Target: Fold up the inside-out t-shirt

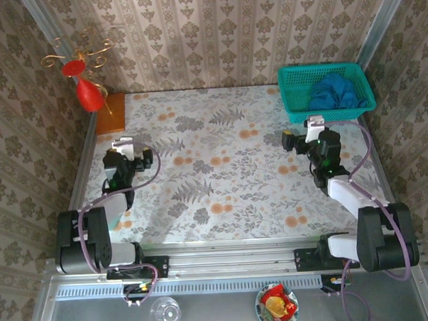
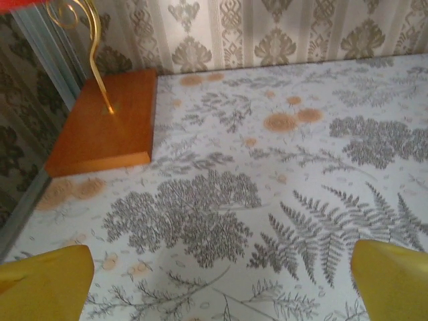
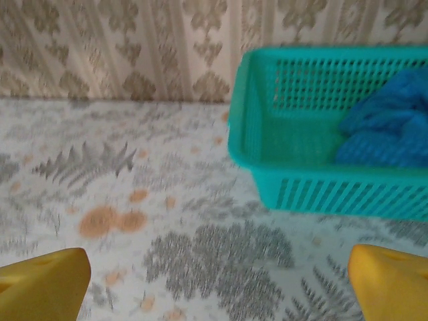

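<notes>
We log the plain bright blue soft cloth t-shirt [image 1: 333, 91] bunched inside the teal plastic mesh basket [image 1: 326, 114] at the far right corner of the floral-patterned table [image 1: 221, 167], so nothing is laid out for folding yet. The right gripper [image 1: 314, 122] hovers just near of the basket, fingers spread wide and empty, which we judge a staging pose for lifting the shirt out. The left gripper [image 1: 124, 144], likewise spread and empty, hangs at the left, well apart, probably leaving the middle free.
</notes>
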Motion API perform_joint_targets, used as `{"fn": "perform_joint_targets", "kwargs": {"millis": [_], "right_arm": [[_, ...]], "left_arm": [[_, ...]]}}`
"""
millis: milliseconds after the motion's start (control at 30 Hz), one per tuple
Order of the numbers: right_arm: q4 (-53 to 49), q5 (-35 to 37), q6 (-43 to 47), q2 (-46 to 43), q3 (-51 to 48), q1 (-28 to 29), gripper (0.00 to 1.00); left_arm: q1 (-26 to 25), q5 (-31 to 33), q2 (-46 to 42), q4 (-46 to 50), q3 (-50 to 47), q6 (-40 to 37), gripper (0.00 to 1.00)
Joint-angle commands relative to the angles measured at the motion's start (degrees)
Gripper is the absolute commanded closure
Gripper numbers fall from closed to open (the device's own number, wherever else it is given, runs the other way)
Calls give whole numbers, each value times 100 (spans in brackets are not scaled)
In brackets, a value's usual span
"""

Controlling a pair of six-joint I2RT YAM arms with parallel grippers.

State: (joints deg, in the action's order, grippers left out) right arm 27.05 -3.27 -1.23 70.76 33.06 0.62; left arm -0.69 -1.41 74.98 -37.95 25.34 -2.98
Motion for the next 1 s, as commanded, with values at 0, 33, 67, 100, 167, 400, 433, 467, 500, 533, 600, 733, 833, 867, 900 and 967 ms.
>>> {"fn": "perform_joint_targets", "kwargs": {"millis": [0,33,67,100,167,400,433,467,500,533,600,733,833,867,900,967], "right_arm": [[-1182,445,-346,-146,598,-55,0],[-1364,454,-383,-120,781,-80,0],[-1611,512,-465,-50,1036,-122,0],[-1811,519,-533,28,1227,-173,0],[-2379,494,-749,292,1779,-321,1],[-3700,428,-1488,1590,3380,-918,22],[-3953,404,-1608,1825,3694,-1005,23],[-4162,336,-1673,2063,3916,-1066,24],[-4383,273,-1712,2324,4235,-1127,25],[-4569,237,-1713,2571,4534,-1171,27],[-4875,210,-1681,3047,5059,-1243,33],[-5447,67,-1648,4001,6173,-1412,48],[-5728,6,-1644,4632,6892,-1474,47],[-5754,8,-1674,4819,7073,-1484,47],[-5951,58,-1745,5039,7322,-1495,47],[-6281,258,-1872,5451,7849,-1511,47]], "left_arm": [[-228,566,-325,1204,432,208,0],[-291,597,-392,1458,540,215,0],[-372,672,-466,1757,672,251,0],[-450,719,-552,2064,812,301,0],[-527,786,-748,2725,1101,522,0],[-542,-82,-1445,4665,1895,1248,0],[-546,-256,-1536,4914,1997,1312,0],[-555,-412,-1619,5055,2051,1350,0],[-564,-577,-1733,5229,2100,1381,0],[-563,-721,-1840,5402,2159,1375,1],[-572,-879,-2010,5786,2301,1317,1],[-577,-1214,-2057,6608,2649,1006,0],[-607,-1475,-1904,7017,2776,642,0],[-610,-1501,-1892,6994,2702,550,0],[-616,-1466,-1899,6898,2564,501,0],[-586,-1444,-1889,6700,2376,453,0]]}}
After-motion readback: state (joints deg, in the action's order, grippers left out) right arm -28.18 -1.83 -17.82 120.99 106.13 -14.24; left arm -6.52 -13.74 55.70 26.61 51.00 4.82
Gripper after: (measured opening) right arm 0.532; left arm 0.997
